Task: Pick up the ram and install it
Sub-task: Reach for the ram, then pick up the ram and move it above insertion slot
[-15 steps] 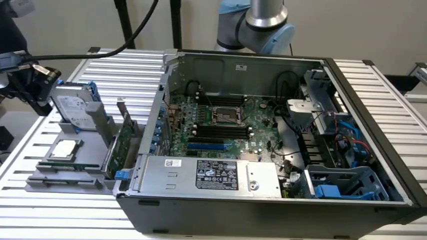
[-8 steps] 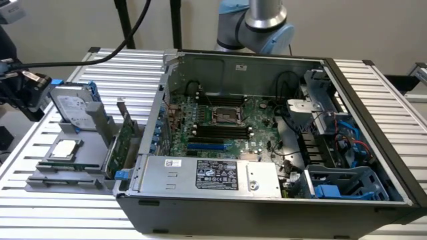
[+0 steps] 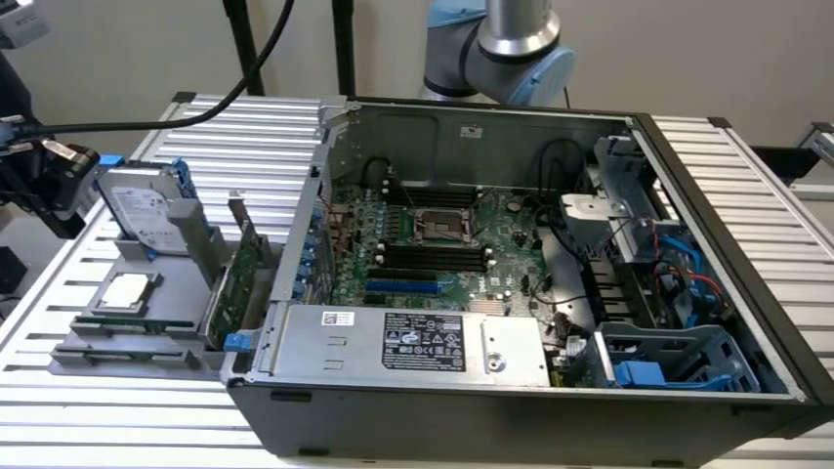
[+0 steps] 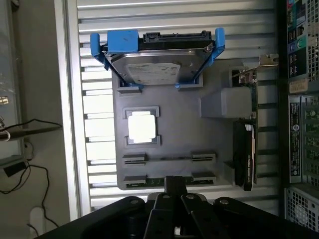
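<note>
Slatted aluminium tabletop, open black computer case on it, grey plastic parts tray alongside. The black end effector is mostly out of frame, but I can tell it's closed. The ram sits in the tray's slot row farthest from the blue-framed hard drive, well below the end effector's tip. Only a thin green edge shows, and the chips are impossible to make out.
</note>
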Available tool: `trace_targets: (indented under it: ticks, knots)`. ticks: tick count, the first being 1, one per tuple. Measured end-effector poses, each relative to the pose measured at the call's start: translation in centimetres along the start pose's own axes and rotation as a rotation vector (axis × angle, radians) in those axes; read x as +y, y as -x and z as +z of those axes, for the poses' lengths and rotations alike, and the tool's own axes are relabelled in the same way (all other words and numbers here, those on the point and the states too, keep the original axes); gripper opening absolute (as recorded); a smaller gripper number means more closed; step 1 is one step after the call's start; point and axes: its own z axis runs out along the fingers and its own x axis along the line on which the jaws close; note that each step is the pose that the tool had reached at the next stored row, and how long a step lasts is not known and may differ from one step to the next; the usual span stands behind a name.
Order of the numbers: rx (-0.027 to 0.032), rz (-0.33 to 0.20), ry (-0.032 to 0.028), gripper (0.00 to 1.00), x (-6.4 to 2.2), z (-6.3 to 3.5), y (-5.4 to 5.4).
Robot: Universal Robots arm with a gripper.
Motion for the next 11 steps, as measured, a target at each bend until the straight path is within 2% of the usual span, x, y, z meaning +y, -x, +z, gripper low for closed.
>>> trace_targets:
  ticks: [9, 11]
  knots:
    - [0.0, 0.0, -0.0001, 0.0, 0.0, 0.01, 0.0]
    - [0.0005, -0.015, 0.0, 0.0, 0.0, 0.01, 0.0]
